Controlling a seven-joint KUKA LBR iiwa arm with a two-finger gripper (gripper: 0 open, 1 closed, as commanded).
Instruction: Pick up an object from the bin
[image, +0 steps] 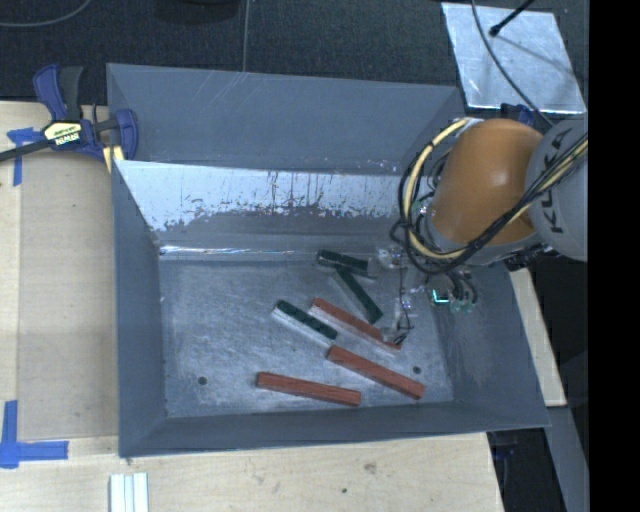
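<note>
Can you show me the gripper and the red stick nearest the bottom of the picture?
gripper (401, 334), camera view, at its lower tip.
red stick (308, 388), camera view, on its middle.

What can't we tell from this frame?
Camera view:
Whether the gripper touches the red-brown stick below it: the tip is too small, overlapping the stick's end.
Back right corner of the bin: hidden by the arm's orange cover.
Dark green sticks: one piece or two, too small.
</note>
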